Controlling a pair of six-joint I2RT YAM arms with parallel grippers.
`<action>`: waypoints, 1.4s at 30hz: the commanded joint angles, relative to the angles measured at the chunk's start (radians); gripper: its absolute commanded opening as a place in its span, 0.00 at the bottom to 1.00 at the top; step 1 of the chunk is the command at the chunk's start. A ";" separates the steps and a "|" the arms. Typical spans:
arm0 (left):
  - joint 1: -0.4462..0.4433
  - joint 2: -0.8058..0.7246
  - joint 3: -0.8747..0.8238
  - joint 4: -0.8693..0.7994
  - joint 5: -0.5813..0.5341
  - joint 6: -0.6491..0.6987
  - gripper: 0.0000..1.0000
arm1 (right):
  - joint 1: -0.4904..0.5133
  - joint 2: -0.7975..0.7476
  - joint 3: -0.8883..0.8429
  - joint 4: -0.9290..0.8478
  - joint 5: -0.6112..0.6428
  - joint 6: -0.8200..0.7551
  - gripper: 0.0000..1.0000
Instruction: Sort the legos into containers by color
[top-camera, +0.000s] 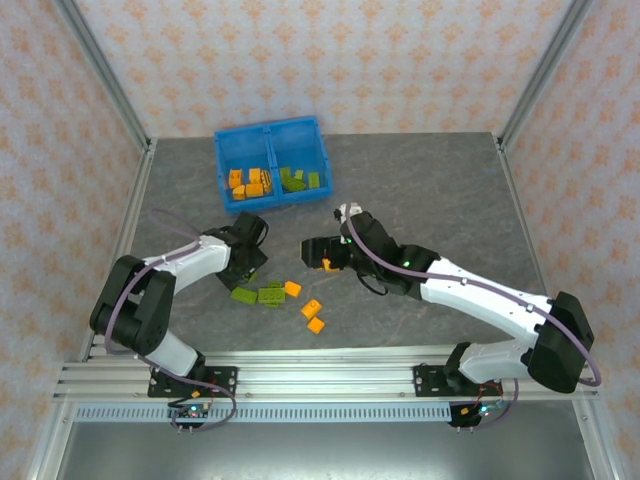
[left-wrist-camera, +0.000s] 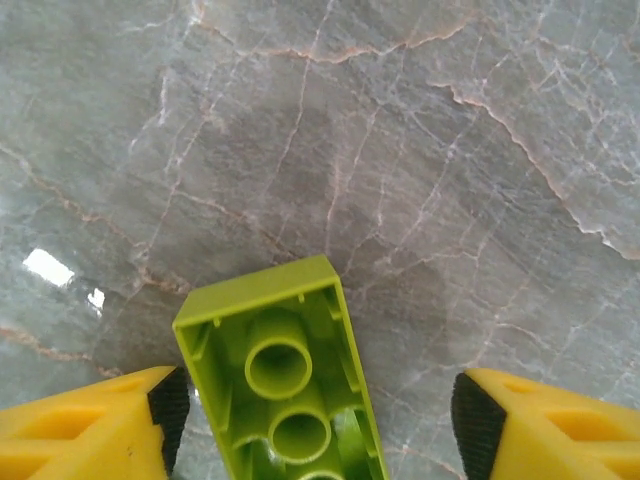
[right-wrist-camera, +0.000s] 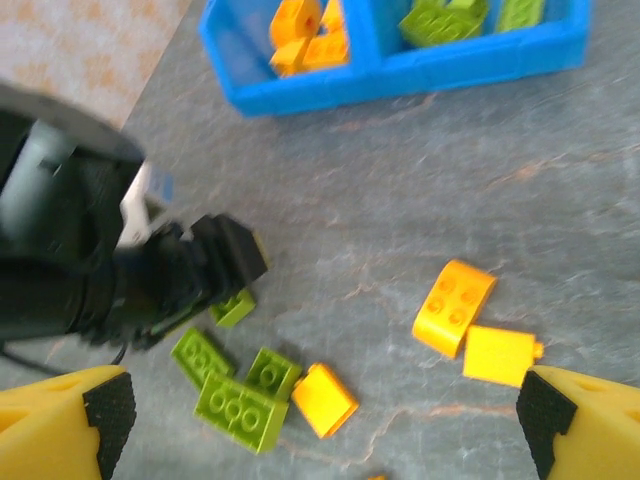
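A lime green lego (left-wrist-camera: 285, 380) lies underside up between the fingers of my left gripper (left-wrist-camera: 315, 415). It sits close to the left pad (left-wrist-camera: 170, 405), and a wide gap separates it from the right pad (left-wrist-camera: 478, 420). That gripper (top-camera: 252, 266) is low over the table, left of the loose pile. My right gripper (top-camera: 316, 252) hovers open above the pile with nothing between its fingers (right-wrist-camera: 100, 420). Loose green legos (right-wrist-camera: 240, 412) and orange legos (right-wrist-camera: 454, 305) lie on the table. The blue containers (top-camera: 270, 140) hold orange legos (top-camera: 250, 181) on the left and green ones (top-camera: 300, 180) on the right.
The grey marble table (top-camera: 430, 190) has metal frame posts at its corners and patterned walls around it. The left arm's black wrist (right-wrist-camera: 190, 270) is close to the green bricks. The two grippers are a short way apart over the pile.
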 joint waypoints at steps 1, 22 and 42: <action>0.008 0.009 -0.020 0.031 -0.009 -0.015 0.64 | 0.007 0.025 0.025 -0.055 -0.242 -0.079 0.99; -0.090 -0.137 0.189 -0.002 -0.045 0.098 0.33 | 0.005 -0.039 -0.010 -0.001 -0.044 0.003 0.99; -0.094 0.743 1.405 -0.120 -0.221 0.354 0.33 | 0.003 -0.226 -0.093 -0.017 0.207 0.075 0.99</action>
